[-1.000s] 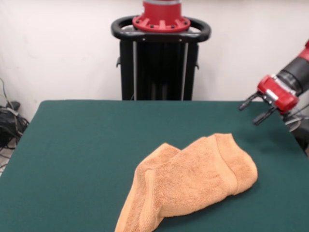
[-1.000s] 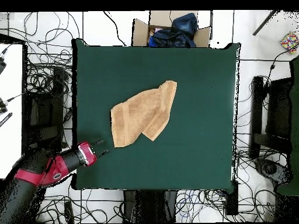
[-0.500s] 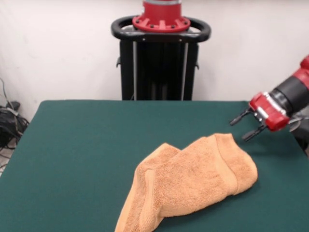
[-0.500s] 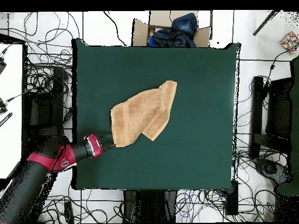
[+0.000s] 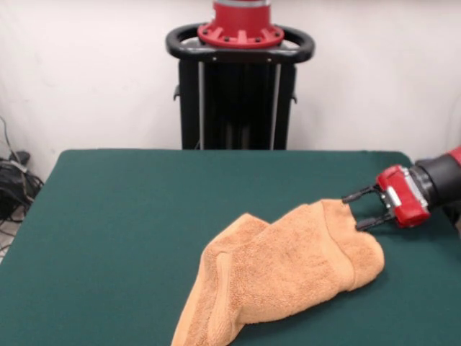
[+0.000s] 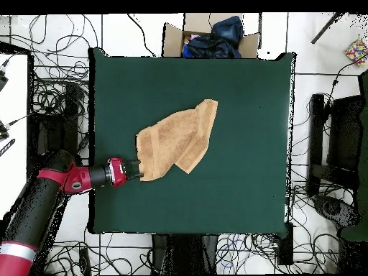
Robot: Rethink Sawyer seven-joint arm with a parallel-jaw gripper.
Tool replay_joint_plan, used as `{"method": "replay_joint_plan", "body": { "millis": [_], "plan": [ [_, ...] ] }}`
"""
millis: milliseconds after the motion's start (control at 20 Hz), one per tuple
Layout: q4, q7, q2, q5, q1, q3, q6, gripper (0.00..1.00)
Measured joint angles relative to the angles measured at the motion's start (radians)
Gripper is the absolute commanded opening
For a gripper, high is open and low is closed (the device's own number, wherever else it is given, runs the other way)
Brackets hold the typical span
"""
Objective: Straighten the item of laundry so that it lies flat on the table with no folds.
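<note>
The item of laundry, an orange-tan terry towel [image 5: 281, 270] [image 6: 176, 140], lies crumpled and folded over itself near the middle of the dark green table [image 5: 130, 216] [image 6: 237, 108]. A woven band shows along its folded edge. My red gripper [image 5: 353, 210] [image 6: 136, 169] lies low over the table, reaching in sideways with its two black fingers open. Its tips are right at the towel's corner; in the front view that is the right-hand end of the cloth. Nothing is held.
A cardboard box [image 6: 208, 37] with dark blue cloth stands just beyond the table's top edge in the overhead view. Cables [image 6: 50, 86] cover the floor around the table. The black pedestal [image 5: 238, 94] rises behind the far edge.
The gripper has come down and moved in from the table's edge toward the towel, ending with its open fingers at the towel's corner. The towel has not moved.
</note>
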Motion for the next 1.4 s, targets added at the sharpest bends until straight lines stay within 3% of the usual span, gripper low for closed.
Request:
{"method": "replay_joint_plan", "body": {
  "millis": [250, 450, 1150, 1400],
  "plan": [
    [-0.135, 0.000, 0.081, -0.075, 0.003, -0.065, 0.130, 1.00],
    [-0.174, 0.000, 0.093, -0.106, 0.004, -0.074, 0.175, 1.00],
    [-0.212, 0.000, 0.037, -0.110, 0.026, -0.035, 0.170, 1.00],
    [-0.213, 0.000, 0.026, -0.108, 0.017, 0.018, 0.074, 1.00]
  ]
}}
